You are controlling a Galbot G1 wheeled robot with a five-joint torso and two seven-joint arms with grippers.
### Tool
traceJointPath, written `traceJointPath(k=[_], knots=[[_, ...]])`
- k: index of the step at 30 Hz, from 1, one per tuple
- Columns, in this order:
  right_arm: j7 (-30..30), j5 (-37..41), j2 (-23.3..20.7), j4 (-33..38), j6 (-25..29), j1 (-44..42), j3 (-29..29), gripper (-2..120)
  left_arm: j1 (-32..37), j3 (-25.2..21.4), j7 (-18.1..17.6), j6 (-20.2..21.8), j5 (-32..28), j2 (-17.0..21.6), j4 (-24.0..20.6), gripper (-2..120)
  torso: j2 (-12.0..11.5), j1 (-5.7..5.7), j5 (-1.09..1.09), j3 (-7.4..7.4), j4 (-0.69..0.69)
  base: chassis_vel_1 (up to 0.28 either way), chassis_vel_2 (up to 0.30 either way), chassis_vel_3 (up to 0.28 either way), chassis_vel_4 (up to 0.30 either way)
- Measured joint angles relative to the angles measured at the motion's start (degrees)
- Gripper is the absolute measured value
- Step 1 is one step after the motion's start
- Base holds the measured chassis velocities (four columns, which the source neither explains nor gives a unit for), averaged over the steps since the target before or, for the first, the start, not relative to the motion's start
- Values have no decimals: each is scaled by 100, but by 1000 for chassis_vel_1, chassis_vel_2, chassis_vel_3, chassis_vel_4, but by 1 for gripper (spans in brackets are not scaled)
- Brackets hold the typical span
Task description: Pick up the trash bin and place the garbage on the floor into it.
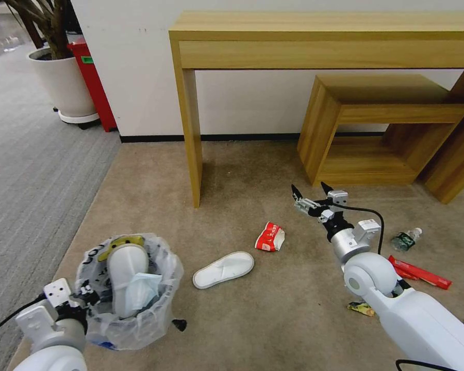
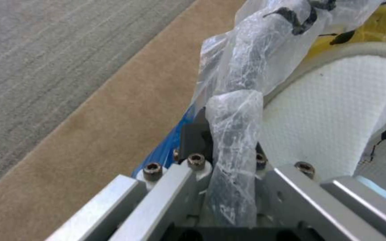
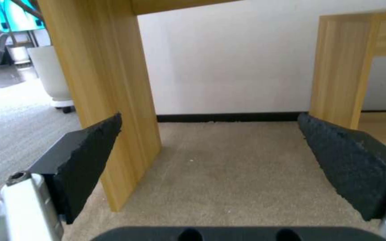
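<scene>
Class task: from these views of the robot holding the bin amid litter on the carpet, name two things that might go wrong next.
1. The left gripper pinches the bag-lined round trash bin only at its crinkled plastic rim; the film may slip or tear.
2. The white slipper standing in the bin sticks above the rim and might tip out when more is dropped in.

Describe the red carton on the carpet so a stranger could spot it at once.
Start at the long wooden desk against the white wall and follow its left leg down to the tan carpet. Just in front lies a crumpled red carton with white print, between the white slipper and the open right gripper. Unlike the flat red packet farther right, it is short and crushed.
</scene>
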Motion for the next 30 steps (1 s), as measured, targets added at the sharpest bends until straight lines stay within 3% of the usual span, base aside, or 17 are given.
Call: traceJointPath(k=[11, 15, 18, 21, 27, 30], knots=[[-98, -105, -25, -100, -6, -62, -51, 100, -57, -45, -6, -14, -48, 33, 110, 1, 0, 0, 0, 0, 0, 0, 0, 0, 0], [-69, 22, -58, -124, -297, -55, -178, 100, -124, 35, -5, -19, -48, 60, 183, 1, 0, 0, 0, 0, 0, 0, 0, 0, 0], [205, 360, -18, -134, -669, 3, -322, 100, -164, 97, -1, -28, -37, 74, 236, 1, 0, 0, 0, 0, -1, 0, 0, 0, 0], [848, 885, 149, -103, -1278, 50, -456, 100, -241, 191, 0, -34, -32, 121, 323, 1, 0, 1, -1, 0, -2, 0, 0, 0, 0], [1647, 1467, 460, -194, -1830, 284, -819, 100, -251, 212, 4, -40, -28, 130, 379, 1, 0, 1, -1, 0, 0, 0, 0, 0, 0], [2088, 1907, 791, -432, -2113, 626, -1299, 100, -252, 219, 4, -42, -22, 112, 379, 1, 0, 1, -1, 0, -1, 0, 0, 0, 0]])
